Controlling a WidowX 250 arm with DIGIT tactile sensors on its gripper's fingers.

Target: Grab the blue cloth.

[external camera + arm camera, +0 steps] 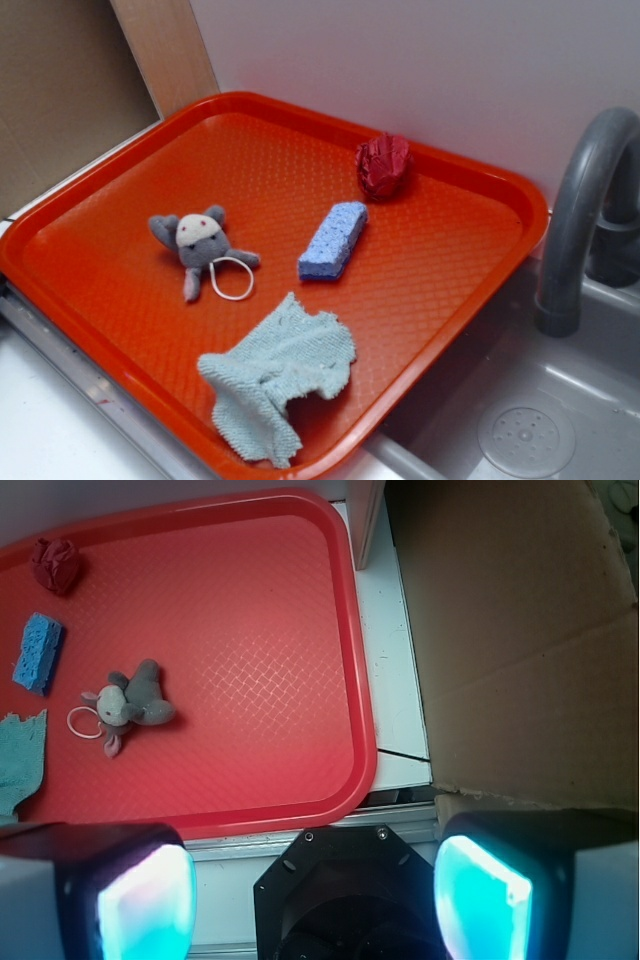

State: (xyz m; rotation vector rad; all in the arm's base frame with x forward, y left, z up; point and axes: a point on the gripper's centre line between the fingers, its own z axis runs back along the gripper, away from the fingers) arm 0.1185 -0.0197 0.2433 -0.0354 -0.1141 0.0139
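We see an orange tray (120, 300) beside a grey sink (520, 420) with a curved tap (580, 200). The blue cloth (275, 385) lies crumpled at the tray's near edge, with one corner draped close to the rim. Farther in sit a small grey plush toy (200, 245) with a white loop, a blue sponge (333, 240) in the middle, and a red knitted ball (384, 165) at the far side.

In the wrist view the claw (315, 895) sits off the tray, above the white ledge, well apart from the cloth, which shows only as a sliver at the left edge of that view.

We judge the main risk is aiming: the sponge is also blue, and a reach guided by colour could close on it instead. The cloth's place by the rim could also mean the fingers strike the tray's raised edge, or pinch only a loose fold that slips free.

The claw's two fingers (140, 895) stand wide apart, holding nothing and touching nothing.
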